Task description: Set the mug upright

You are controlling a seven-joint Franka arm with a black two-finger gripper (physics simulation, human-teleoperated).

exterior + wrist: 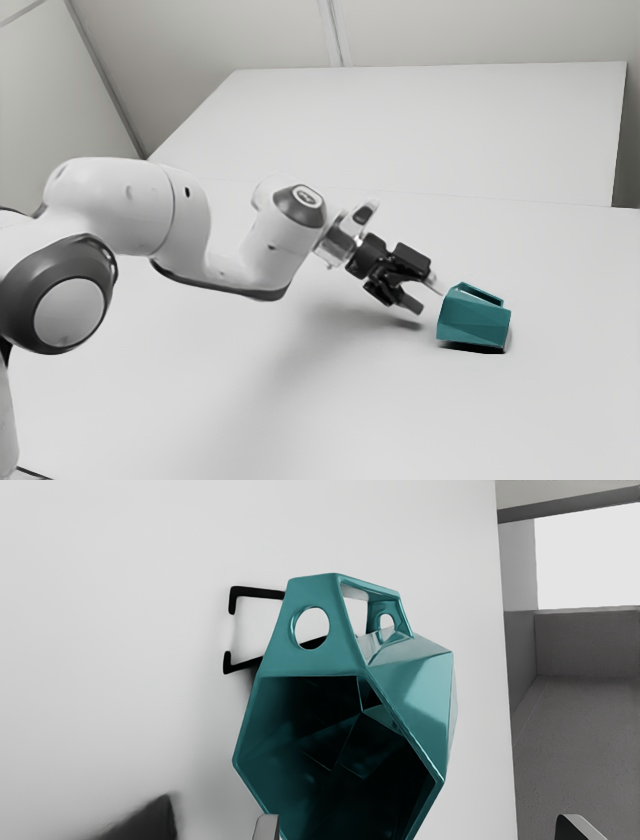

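Lying just beyond the spread claw (430, 300) — teal mug (475, 320), mouth clawward.

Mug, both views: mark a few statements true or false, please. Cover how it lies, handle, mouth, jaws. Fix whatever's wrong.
1. The mug lies on its side on the table. True.
2. Its handle is pressed flat under it. False: the handle is on the mug's upper side.
3. The handle has a round hole in it. True.
4. The mouth points away from the jaws. False: it faces them.
5. The jaws are closed on the mug. False: they stand well apart, not clamped on it.
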